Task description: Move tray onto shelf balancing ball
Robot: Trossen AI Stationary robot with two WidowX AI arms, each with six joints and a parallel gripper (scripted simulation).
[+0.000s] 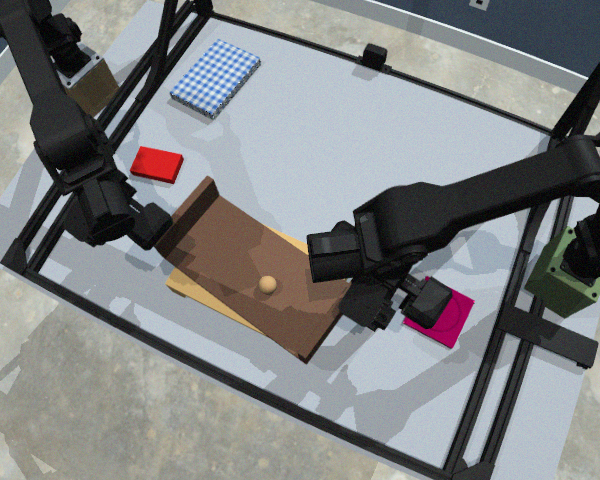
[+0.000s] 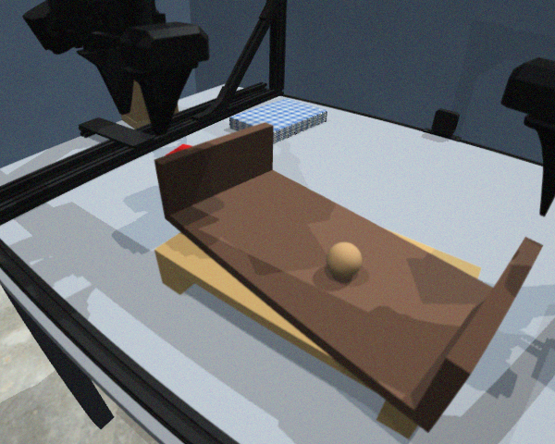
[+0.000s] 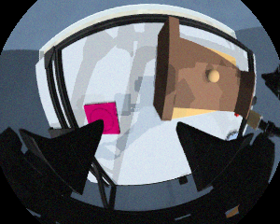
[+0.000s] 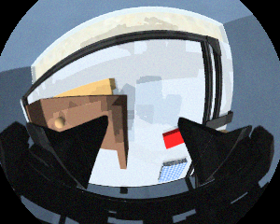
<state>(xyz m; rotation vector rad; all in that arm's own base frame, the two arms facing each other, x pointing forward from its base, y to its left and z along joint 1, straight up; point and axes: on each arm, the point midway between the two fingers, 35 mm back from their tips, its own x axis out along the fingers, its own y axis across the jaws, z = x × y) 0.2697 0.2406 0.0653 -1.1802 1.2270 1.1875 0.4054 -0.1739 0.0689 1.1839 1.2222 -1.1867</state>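
Note:
The brown tray (image 1: 228, 242) (image 2: 277, 215) (image 3: 191, 79) (image 4: 84, 112), with a wall at each end, rests on the low yellow shelf (image 1: 186, 284) (image 2: 196, 267) (image 3: 191, 113) (image 4: 91, 89), turned a little askew to it and overhanging it. The tan ball (image 1: 267, 283) (image 2: 344, 258) (image 3: 214, 76) (image 4: 60, 121) sits near the tray's middle. My left gripper (image 1: 365, 312) (image 2: 548, 210) (image 3: 141, 125) is open and empty, raised clear of the end wall on the magenta mat's side. My right gripper (image 1: 153, 227) (image 2: 160, 126) (image 4: 144, 120) is open and empty, raised clear of the other end wall.
A red block (image 1: 156, 164) (image 2: 179, 149) (image 4: 174, 138) and a blue checkered pad (image 1: 215, 77) (image 2: 282, 117) (image 4: 173, 171) lie behind the tray. A magenta mat (image 1: 453, 315) (image 3: 102, 117) lies beside the left gripper. A black frame (image 1: 186, 351) rims the table.

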